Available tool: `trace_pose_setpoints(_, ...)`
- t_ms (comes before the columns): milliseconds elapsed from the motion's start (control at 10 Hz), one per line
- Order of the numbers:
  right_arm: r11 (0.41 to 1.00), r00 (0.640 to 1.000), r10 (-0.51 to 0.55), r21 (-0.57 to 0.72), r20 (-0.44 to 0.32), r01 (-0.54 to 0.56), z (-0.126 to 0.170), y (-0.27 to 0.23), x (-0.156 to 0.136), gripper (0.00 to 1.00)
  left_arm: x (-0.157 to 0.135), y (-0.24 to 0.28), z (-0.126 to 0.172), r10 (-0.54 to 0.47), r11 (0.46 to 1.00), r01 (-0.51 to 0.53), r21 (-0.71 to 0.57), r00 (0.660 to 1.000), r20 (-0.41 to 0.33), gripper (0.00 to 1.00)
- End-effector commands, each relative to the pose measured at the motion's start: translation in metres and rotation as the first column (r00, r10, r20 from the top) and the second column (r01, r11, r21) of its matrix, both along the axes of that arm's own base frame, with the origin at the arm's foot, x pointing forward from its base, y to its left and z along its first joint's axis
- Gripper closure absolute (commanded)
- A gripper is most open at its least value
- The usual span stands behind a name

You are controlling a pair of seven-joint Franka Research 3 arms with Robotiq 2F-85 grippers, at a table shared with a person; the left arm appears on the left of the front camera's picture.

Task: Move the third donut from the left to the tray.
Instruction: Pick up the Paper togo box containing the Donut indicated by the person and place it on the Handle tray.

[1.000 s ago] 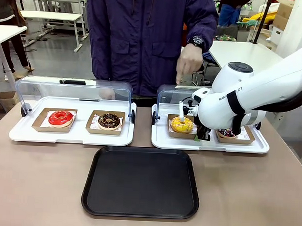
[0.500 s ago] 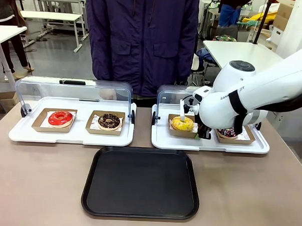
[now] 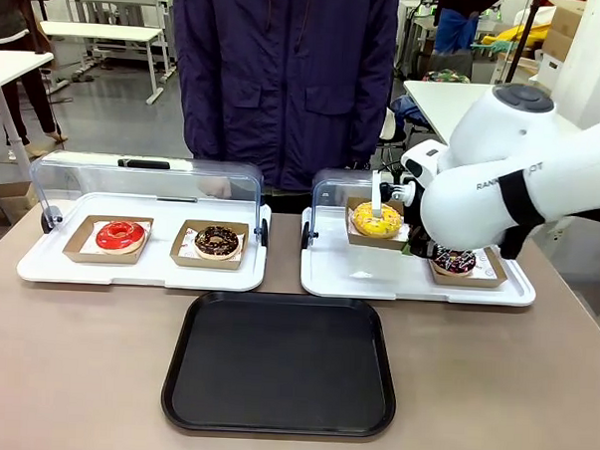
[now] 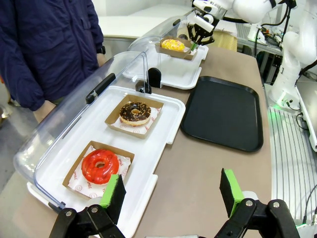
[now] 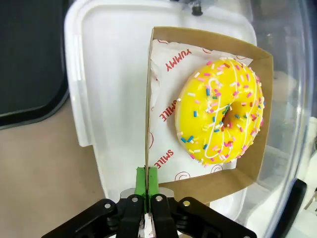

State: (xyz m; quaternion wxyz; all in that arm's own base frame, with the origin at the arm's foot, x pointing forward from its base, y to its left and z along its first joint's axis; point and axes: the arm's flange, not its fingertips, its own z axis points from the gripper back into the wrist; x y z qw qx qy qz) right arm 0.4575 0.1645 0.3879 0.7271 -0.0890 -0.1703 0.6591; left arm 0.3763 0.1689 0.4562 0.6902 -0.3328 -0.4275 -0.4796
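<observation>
Across the bench (image 3: pixel 74 375) the black tray (image 3: pixel 279 369) lies bare and near, so the risk is in the carry rather than the distance. The load must first clear the white display tray (image 3: pixel 347 279) and its raised clear lid (image 3: pixel 332 187); a swing too high or too far back could knock that lid. The cardboard holder (image 5: pixel 247 163) hangs above the display tray, gripped by one thin wall alone, and that wall may bend or tear under the weight. If the holder sags, the yellow donut (image 5: pixel 223 116) inside it could slide out over the free edge. The right tool (image 5: pixel 147 181) is pinched tight on that wall with little card between its pads, so a jerk might pull it loose. The left tool (image 4: pixel 172 188) stands wide and empty, well apart.
</observation>
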Motion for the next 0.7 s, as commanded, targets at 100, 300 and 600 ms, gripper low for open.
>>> trace_pose_setpoints(100, 0.999, 1.0, -0.011, -0.031, -0.002, 0.011, 0.021, 0.011, -0.031, 0.98, -0.001, 0.0, 0.001, -0.005, 1.0, 0.005, -0.006, 1.0, -0.001, 0.0)
trace_pose_setpoints(300, 1.0, 1.0, -0.01, -0.021, 0.008, 0.011, 0.032, 0.017, -0.054, 0.98, -0.001, 0.0, 0.001, -0.005, 1.0, 0.005, -0.006, 1.0, -0.001, 0.0)
trace_pose_setpoints(600, 1.0, 1.0, 0.001, -0.01, -0.023, -0.002, 0.04, 0.031, -0.087, 0.98, -0.001, 0.0, 0.001, -0.005, 1.0, 0.005, -0.006, 1.0, -0.001, 0.0)
